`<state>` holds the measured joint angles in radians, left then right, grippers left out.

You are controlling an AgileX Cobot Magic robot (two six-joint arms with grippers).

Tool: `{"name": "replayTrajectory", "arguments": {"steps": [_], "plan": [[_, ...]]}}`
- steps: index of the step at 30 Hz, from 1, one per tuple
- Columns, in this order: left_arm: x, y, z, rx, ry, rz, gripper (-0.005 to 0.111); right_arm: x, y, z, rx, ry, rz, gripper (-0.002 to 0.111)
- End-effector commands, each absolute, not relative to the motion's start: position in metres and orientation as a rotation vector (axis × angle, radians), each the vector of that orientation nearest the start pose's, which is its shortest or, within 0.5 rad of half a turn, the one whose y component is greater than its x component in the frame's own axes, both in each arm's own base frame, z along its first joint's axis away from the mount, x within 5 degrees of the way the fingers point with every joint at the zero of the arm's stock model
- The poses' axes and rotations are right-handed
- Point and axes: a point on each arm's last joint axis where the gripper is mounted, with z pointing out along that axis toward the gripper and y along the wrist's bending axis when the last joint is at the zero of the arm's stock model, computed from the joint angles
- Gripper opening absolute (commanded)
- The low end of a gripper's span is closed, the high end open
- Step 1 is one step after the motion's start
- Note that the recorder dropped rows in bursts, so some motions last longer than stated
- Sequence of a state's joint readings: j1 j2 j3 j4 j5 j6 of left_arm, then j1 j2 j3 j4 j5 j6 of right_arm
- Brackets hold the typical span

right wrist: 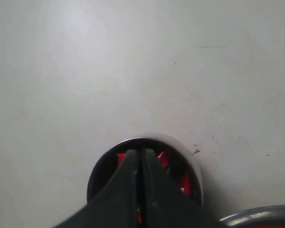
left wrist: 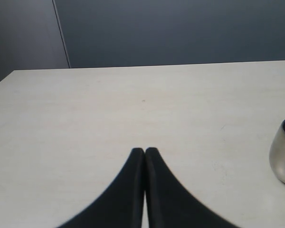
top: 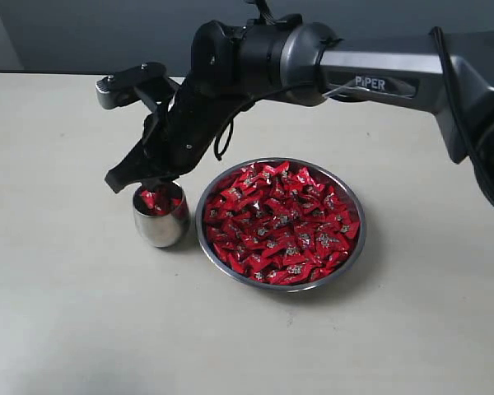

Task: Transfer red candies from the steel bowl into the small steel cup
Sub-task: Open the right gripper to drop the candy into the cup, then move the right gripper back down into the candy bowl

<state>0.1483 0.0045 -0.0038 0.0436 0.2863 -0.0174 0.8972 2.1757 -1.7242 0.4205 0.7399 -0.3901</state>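
Exterior view. Reads as partly done, with most of the work ahead. Shows a few red candies [top: 159, 200] already lying in the small steel cup [top: 162, 226], up near its mouth. Shows the steel bowl [top: 363, 226] heaped with many more, rim to rim, so puts the bulk of the moving as not yet done. Places the cup upright on the pale table [top: 66, 329], just beside the bowl on its left in this view; cannot tell whether touching. Puts the right gripper [top: 151, 183], reaching across the middle, directly over the cup's mouth, tips at or just above it. No left gripper here.

Left wrist view. Shows the left gripper [left wrist: 145, 151] with fingers pressed together and nothing between them, over bare table. Catches the cup at the frame's edge, well apart from those fingers, with a glint of red at its mouth. No bowl.

Right wrist view. Looks down into the cup, with red wrappers showing inside on either side of the fingers. Shows the right gripper drawn together, fingers meeting along a thin seam above the opening. No candy seen pinched there, though cannot rule out one hidden under the tips. Catches a sliver of bowl rim beside the cup.
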Motion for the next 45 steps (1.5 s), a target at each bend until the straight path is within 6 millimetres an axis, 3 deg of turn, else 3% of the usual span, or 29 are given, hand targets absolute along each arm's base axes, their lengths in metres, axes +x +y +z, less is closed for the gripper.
{"name": "replayTrajectory", "arguments": {"steps": [1, 6, 10, 17, 23, 26, 31, 38, 45], "plan": [[0.054, 0.009, 0.187, -0.118, 1.766, 0.134, 0.0, 0.279, 0.389, 0.192, -1.375, 2.321, 0.63, 0.005], [0.054, 0.009, 0.187, -0.118, 1.766, 0.134, 0.0, 0.278, 0.389, 0.192, -1.383, 2.329, 0.63, 0.039], [0.054, 0.009, 0.187, -0.118, 1.766, 0.134, 0.0, 0.278, 0.389, 0.194, -1.381, 2.324, 0.631, 0.038], [0.054, 0.009, 0.187, -0.118, 1.766, 0.134, 0.0, 0.28, 0.393, 0.225, -1.374, 2.251, 0.656, 0.038], [0.054, 0.009, 0.187, -0.118, 1.766, 0.134, 0.0, 0.285, 0.394, 0.235, -1.387, 2.2, 0.606, 0.038], [0.054, 0.009, 0.187, -0.118, 1.766, 0.134, 0.0, 0.29, 0.389, 0.244, -1.358, 2.196, 0.526, 0.033], [0.054, 0.009, 0.187, -0.118, 1.766, 0.134, 0.0, 0.303, 0.376, 0.255, -1.252, 2.195, 0.289, -0.001], [0.054, 0.009, 0.187, -0.118, 1.766, 0.134, 0.0, 0.329, 0.348, 0.255, -1.005, 2.307, 0.269, -0.001], [0.054, 0.009, 0.187, -0.118, 1.766, 0.134, 0.0, 0.343, 0.289, 0.246, -0.825, 2.362, 0.253, -0.001]]}}
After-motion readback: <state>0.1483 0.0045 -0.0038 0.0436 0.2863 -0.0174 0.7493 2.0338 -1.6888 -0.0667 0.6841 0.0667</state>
